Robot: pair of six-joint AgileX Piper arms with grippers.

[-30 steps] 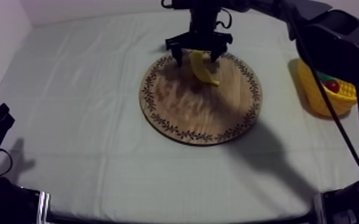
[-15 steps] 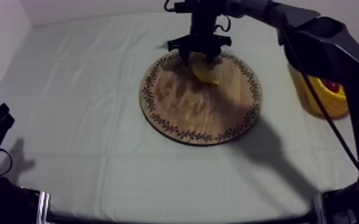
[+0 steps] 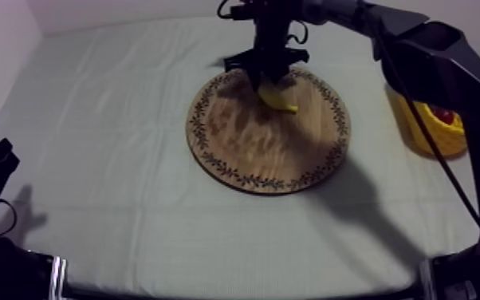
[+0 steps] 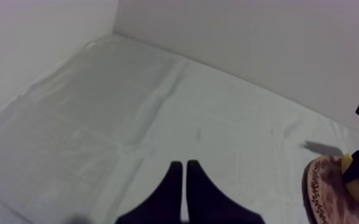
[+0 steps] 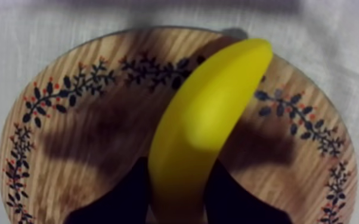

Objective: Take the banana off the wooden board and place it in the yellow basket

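Right wrist view: the right hand (image 5: 179, 184) grips the banana (image 5: 214, 101) on the far side of the round wooden board (image 5: 68, 155), apparently mid-grasp; the next move calls for a lift and carry to the yellow basket (image 3: 428, 134).

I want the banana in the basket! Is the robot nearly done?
Just started. Done: the right gripper is shut round the curved yellow toy banana. In hand: the lift; the banana is low at the round wooden board. Left: carrying it to the yellow basket and letting go.
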